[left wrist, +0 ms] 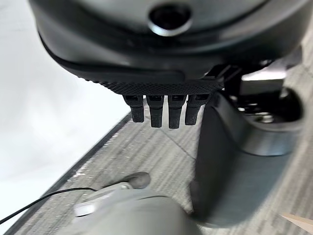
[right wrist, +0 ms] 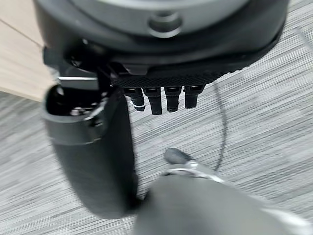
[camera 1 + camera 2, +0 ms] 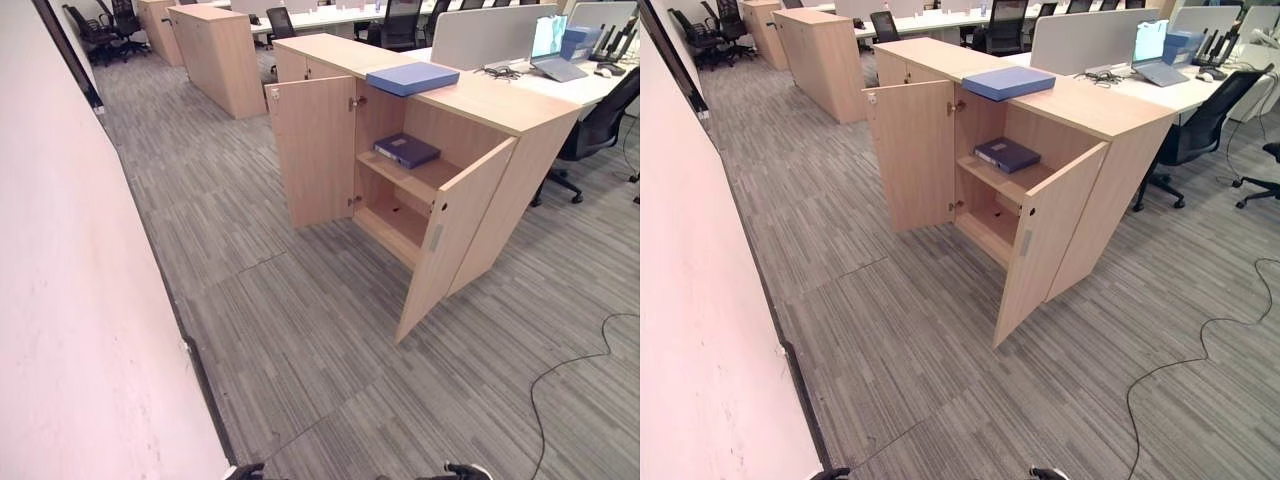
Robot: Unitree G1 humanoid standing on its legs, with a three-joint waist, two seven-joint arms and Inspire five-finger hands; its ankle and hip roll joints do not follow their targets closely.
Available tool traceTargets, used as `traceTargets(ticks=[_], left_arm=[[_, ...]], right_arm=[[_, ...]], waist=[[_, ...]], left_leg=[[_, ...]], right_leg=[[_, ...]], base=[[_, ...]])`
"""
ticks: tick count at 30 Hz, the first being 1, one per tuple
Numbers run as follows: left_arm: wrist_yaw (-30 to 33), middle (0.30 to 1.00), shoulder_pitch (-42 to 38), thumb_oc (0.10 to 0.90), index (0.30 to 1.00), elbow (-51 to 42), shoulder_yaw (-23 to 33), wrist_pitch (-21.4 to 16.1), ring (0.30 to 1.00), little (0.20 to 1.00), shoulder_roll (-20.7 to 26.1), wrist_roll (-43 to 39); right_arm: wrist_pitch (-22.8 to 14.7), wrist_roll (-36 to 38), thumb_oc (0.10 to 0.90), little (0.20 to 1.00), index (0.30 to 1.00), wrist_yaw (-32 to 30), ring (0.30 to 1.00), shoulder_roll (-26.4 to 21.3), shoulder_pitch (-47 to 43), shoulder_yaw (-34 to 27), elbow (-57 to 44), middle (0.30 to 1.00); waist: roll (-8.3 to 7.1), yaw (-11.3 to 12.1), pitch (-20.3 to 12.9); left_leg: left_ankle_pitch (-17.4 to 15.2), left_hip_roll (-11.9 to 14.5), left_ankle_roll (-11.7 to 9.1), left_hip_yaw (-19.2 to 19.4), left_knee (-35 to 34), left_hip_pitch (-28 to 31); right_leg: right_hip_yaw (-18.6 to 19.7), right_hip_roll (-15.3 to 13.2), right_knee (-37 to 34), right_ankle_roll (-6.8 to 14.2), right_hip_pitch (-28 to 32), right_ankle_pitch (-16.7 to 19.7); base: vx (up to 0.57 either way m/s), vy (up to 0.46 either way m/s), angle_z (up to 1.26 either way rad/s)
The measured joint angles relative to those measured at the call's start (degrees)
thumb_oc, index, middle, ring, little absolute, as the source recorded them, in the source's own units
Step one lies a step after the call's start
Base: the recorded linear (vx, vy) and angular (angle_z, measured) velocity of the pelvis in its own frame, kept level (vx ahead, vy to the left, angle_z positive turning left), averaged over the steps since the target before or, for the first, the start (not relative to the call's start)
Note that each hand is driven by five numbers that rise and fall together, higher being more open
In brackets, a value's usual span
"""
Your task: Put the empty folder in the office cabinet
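A light-wood office cabinet [image 3: 500, 105] stands ahead of me with both doors [image 3: 315, 150] swung open. On its top lies a flat light-blue folder [image 3: 412, 77]. A dark-blue folder [image 3: 406, 150] rests on the upper shelf inside; the shelf below it looks bare. My left hand [image 1: 164, 112] hangs low over the grey carpet, far short of the cabinet, fingers straight and holding nothing. My right hand [image 2: 161, 100] hangs the same way, fingers straight and empty.
A white wall [image 3: 70, 300] runs close along my left. Grey carpet [image 3: 300, 330] stretches between me and the cabinet. The near door [image 3: 450, 240] juts out toward me. Another cabinet [image 3: 220, 55] stands farther back; desks with a laptop [image 3: 555, 50] and office chairs [image 3: 600, 120] lie behind and right.
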Motion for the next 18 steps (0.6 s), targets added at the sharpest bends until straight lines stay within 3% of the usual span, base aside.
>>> traceTargets(ticks=[4,18], left_arm=[[-2.4,0.9,0.4,0.8,0.9,0.3,0.2,0.5,0.9,0.9,0.1,-2.2],[-1.9,0.9,1.6,0.8,0.9,1.8,1.2,1.7,0.9,0.9,0.4,-1.7]], right_arm=[[0.3,0.9,0.8,0.9,0.9,0.9,0.9,-0.5,0.2,0.0,0.0,0.9],[0.4,0.9,0.8,0.9,0.9,1.5,0.9,-0.5,0.2,0.0,0.1,0.9]], waist=[[1.04,0.0,0.9],[0.52,0.0,1.8]], left_leg=[[0.1,0.1,-0.1,-0.2,-0.9,2.1],[0.1,0.0,-0.1,-1.0,-1.4,3.3]], right_leg=[[-0.3,0.7,-4.6,0.1,4.1,1.7],[-0.6,0.7,-4.6,0.2,5.1,1.4]], base=[[0.02,-0.009,0.04],[0.0,-0.002,0.01]])
